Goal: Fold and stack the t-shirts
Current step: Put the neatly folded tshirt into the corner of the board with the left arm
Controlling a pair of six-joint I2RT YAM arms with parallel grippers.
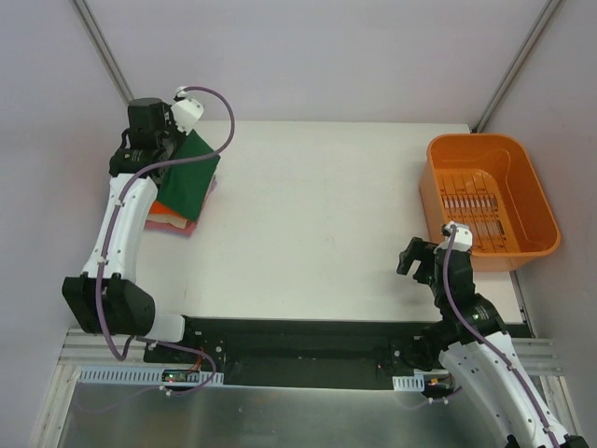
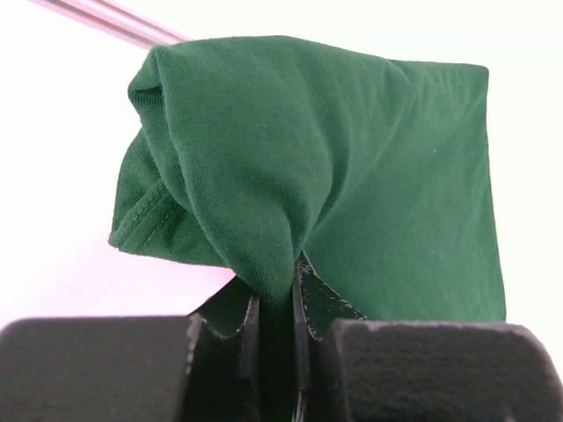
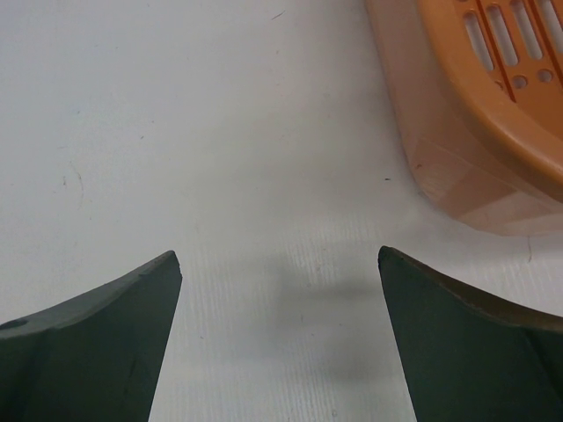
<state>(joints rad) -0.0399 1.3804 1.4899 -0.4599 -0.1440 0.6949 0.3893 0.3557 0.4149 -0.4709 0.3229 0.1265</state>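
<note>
- Left claw: clamped on the dark green t-shirt. A gathered ridge of cloth is pinched between the two fingers. The grip at one edge lets the folded layers travel as a single bundle.
- Dark green t-shirt, location: at the far-left corner of the surface, directly over the stack in the top view. It reads as a compact folded panel, not a spread garment.
- Stack: an orange t-shirt and a pink t-shirt show as thin margins beneath the green one. Only their near edges are visible. A cream layer can be made out between them.
- Contact status: it cannot be determined whether the green shirt already rests on the stack or hangs just above it.
- Judged step: placement of the green shirt on the pile. The arm reaches to the corner so that the pile builds in one spot, well apart from the working area.
- Right claw: fingers apart, holding nothing. It hovers over bare surface near the front right.
- Orange basket: just beside the right claw, at the right edge. No cloth is visible inside it.
- Judged reason for the right arm's position: parked clear of the left arm's reach.
</note>
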